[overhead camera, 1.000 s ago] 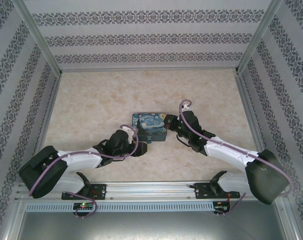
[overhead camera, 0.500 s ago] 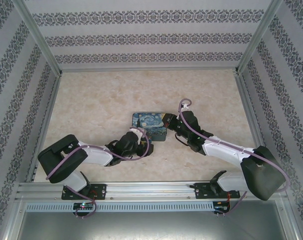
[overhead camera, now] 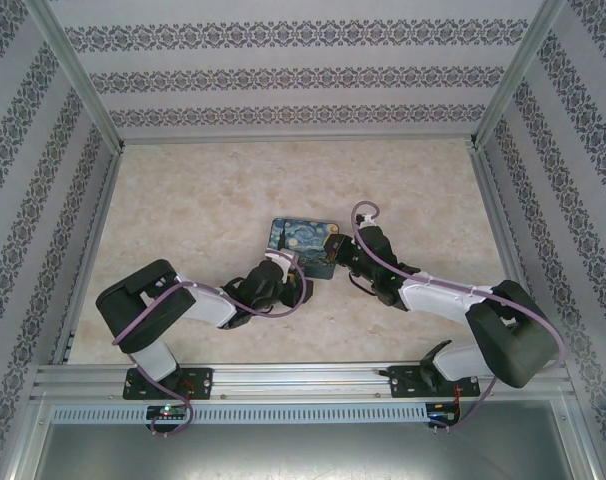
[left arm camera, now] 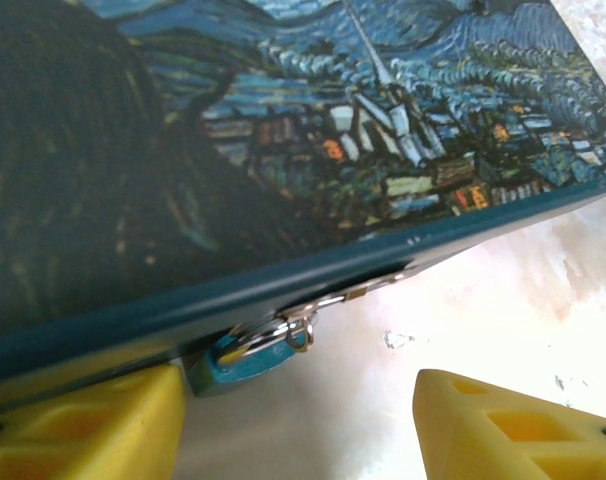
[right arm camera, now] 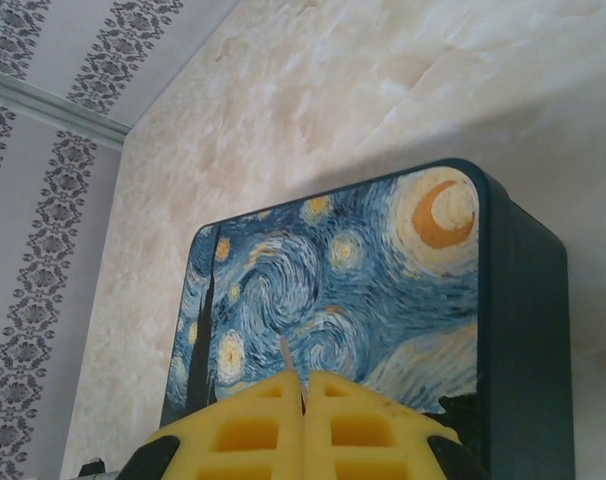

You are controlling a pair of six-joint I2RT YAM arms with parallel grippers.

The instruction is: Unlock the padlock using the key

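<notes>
- From above, the left arm [overhead camera: 198,305] reaches in low from its base across the table [overhead camera: 183,200]. The left gripper [overhead camera: 291,287] lies at the near left side of the painted box [overhead camera: 301,243].
- In the left wrist view, that gripper's yellow fingers [left arm camera: 83,430] stand well apart — jaws wide, with the padlock and bare table between them.
- The padlock [left arm camera: 231,366], small and blue-teal, hangs under the box's front edge, low by the table. Its body is just beside the finger at the left of that view; whether they touch I cannot tell.
- Its silver shackle [left arm camera: 273,338] passes through a metal hasp [left arm camera: 368,290] on the box's rim.
- The box sits near the middle of the table, turned a little askew to the table's edges. Its lid is down and shows a swirled blue and yellow night sky with an orange crescent moon.
- The right gripper [overhead camera: 333,250] is at the box's right end. In its wrist view the two yellow fingers are pressed together.
- The key [right arm camera: 286,352] — a thin grey sliver — stands up from the seam between those fingers, pinched there, its tip showing against the painted lid.
- The right arm [overhead camera: 443,298] stretches from its base at the right toward the box.
</notes>
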